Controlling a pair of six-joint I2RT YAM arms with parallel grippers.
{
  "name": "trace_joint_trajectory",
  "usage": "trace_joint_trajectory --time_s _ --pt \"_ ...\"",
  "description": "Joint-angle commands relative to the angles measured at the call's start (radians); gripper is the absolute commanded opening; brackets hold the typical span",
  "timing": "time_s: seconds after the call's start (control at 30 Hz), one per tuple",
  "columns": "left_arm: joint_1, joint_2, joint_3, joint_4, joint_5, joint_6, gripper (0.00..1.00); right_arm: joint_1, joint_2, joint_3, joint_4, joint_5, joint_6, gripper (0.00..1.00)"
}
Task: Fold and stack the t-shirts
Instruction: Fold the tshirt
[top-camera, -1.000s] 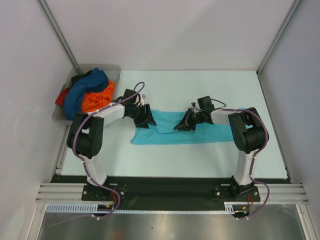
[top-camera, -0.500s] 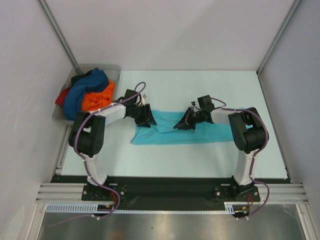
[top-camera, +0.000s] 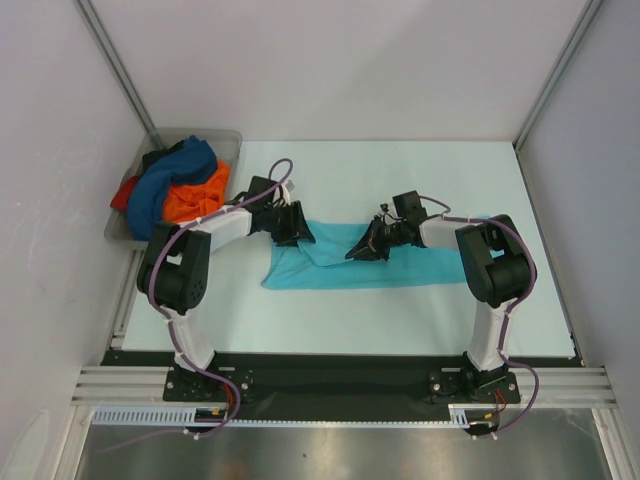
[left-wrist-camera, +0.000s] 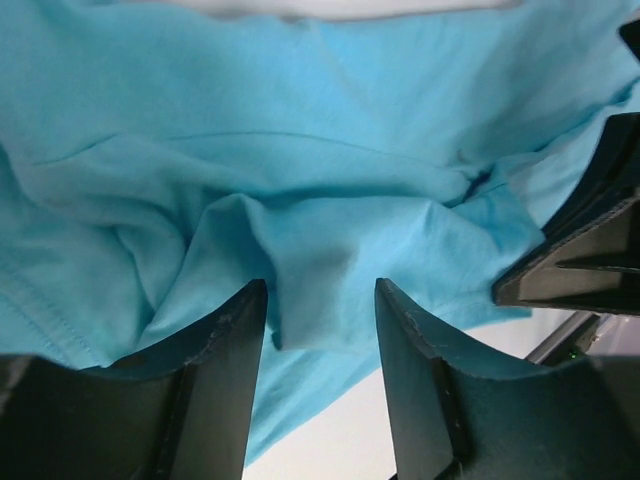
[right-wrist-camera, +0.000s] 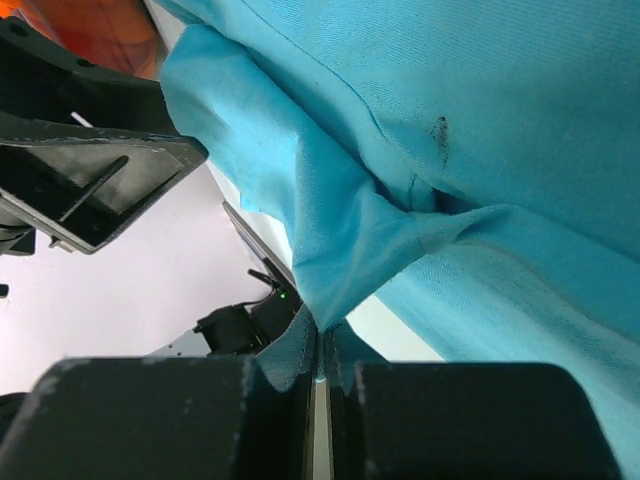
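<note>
Turquoise t-shirt (top-camera: 420, 266) lies spread across mid counter (top-camera: 450, 180), btwn my two arms. My R gripper (top-camera: 358, 250) is clamped tight on a pinched, raised fold of it. My L gripper (top-camera: 296, 233) sits at its left end, jaws apart w/ a loose ridge of cloth btwn them. Dark blue shirt (top-camera: 170, 180), orange shirt, red shirt & black shirt are heaped in the grey tray (top-camera: 205, 134), far-left corner.

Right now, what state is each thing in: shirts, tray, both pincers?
turquoise shirt: on the table, part folded, wrinkled.
left pincer: open, astride a ridge of the turquoise shirt.
right pincer: shut on the turquoise shirt.
blue shirt: crumpled, unfolded, in the tray.
orange shirt: crumpled in the tray.
red shirt & black shirt: crumpled in the tray, mostly hidden.
tray: holds the four-shirt heap.
</note>
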Motion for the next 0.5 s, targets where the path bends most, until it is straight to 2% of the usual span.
trace_joint_trajectory --time_s 0.0,0.07,0.17,0.27,0.3,0.47 --pt "-0.005 -0.010 0.016 0.086 0.055 -0.018 0.52 0.005 0.005 0.016 0.001 -0.008 -0.008 0.00" --pt "-0.005 -0.003 0.019 0.082 0.074 -0.027 0.50 0.006 0.006 0.019 0.001 -0.008 -0.009 0.00" --pt "-0.005 -0.004 0.030 0.023 0.069 -0.022 0.36 0.005 0.008 0.028 0.004 -0.009 -0.006 0.00" --pt "-0.005 -0.004 0.068 -0.119 0.031 -0.019 0.06 -0.004 0.008 0.038 0.001 -0.015 -0.008 0.00" --pt "-0.005 -0.010 0.096 -0.176 0.026 -0.019 0.00 -0.006 0.005 0.044 -0.002 -0.023 -0.008 0.00" --pt "-0.005 -0.046 0.196 -0.332 0.000 -0.025 0.00 -0.012 -0.009 0.075 -0.112 -0.072 -0.074 0.00"
